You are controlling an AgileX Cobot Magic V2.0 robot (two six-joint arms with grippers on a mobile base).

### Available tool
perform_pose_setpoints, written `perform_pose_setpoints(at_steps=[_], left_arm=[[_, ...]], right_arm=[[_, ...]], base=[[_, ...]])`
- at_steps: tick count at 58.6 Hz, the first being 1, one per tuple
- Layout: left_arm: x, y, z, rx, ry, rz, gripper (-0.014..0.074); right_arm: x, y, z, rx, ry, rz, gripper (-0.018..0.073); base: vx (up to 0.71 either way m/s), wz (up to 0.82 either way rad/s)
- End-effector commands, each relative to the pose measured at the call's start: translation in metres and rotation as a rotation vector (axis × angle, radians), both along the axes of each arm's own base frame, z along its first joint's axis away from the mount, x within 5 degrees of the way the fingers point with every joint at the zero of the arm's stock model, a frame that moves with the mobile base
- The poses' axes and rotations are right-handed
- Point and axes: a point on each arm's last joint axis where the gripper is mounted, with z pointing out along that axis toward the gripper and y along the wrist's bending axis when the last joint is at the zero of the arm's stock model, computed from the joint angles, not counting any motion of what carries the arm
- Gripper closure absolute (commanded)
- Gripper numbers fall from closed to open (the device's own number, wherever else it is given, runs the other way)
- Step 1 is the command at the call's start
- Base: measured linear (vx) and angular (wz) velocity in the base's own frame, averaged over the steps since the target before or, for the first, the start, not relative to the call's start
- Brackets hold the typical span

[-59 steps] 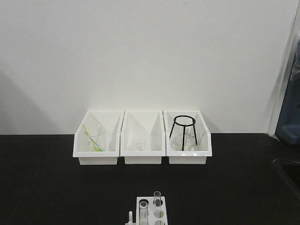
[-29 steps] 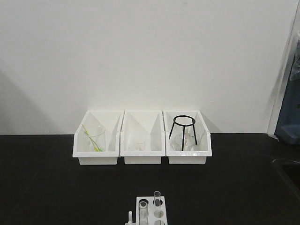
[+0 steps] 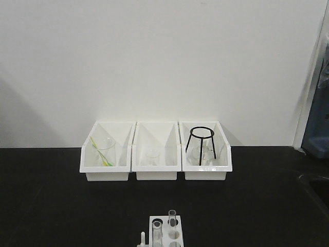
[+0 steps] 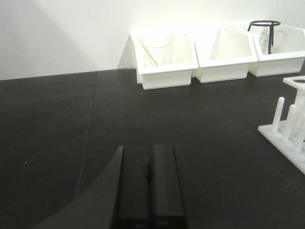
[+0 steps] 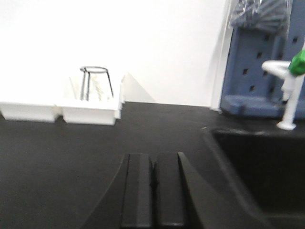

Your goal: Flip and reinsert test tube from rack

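The small white rack (image 3: 165, 230) stands at the bottom middle of the front view on the black table. Two clear glass tubes stand upright in its holes: one test tube (image 3: 171, 218) at the back and another (image 3: 157, 234) in front and to the left of it. In the left wrist view only the rack's edge with its short white pegs (image 4: 289, 128) shows, at the far right. My left gripper (image 4: 149, 153) is shut and empty, low over the table well left of the rack. My right gripper (image 5: 153, 161) is shut and empty too; no rack shows in its view.
Three white bins (image 3: 156, 152) line the back wall; the left one holds a beaker with a green rod (image 3: 103, 151), the right one a black wire stand (image 3: 201, 142). A dark sink (image 5: 264, 164) lies right of my right gripper, beside a blue pegboard (image 5: 259, 62).
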Motion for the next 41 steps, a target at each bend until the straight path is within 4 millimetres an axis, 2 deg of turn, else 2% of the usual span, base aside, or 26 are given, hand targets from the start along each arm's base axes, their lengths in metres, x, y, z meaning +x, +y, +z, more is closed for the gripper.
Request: perform_pose_setpoints(at_steps=[1,9,16,17,20,25,30,35,41], left_arm=[[0.000,-0.001,0.009,-0.021,-0.087,-0.013,0.0602],[0.000,-0.001,0.009,-0.021,-0.087,-0.013,0.0602],[0.000,-0.001,0.009,-0.021,-0.087,-0.013,0.0602],[0.000,-0.001,0.009,-0.021,-0.087,-0.013,0.0602],[0.000,-0.001,0.009,-0.021,-0.087,-0.013,0.0602],[0.000,-0.001,0.009,-0.021,-0.087,-0.013,0.0602],[0.000,-0.001,0.009,-0.021,-0.087,-0.013,0.0602],[0.000,-0.001,0.009,-0.021,-0.087,-0.013,0.0602],[0.000,-0.001,0.009,-0.021,-0.087,-0.013,0.0602]], right_arm=[[-0.001,0.003,0.008,0.128,-0.101,0.032,0.0570],[-0.001,0.003,0.009,0.133,-0.112,0.036,0.0570],[-0.004,0.006,0.022,0.125,-0.236,0.077,0.0570],[-0.009,0.006,0.044,0.121,-0.319,0.089,0.0570],[-0.012,0.006,0.060,0.121,-0.343,0.085,0.0570],[-0.017,0.005,0.099,0.122,-0.382,0.074,0.0570],[-0.014,0.004,0.138,0.099,-0.392,0.064,0.0570],[0.002,0.004,0.178,0.026,-0.388,0.053,0.0570],[0.032,0.005,0.207,-0.034,-0.351,0.047,0.0570]], base=[[0.00,0.00],[0.00,0.00],[0.00,0.00],[0.00,0.00],[0.00,0.00],[0.00,0.00],[0.00,0.00],[0.00,0.00],[0.00,0.00]])
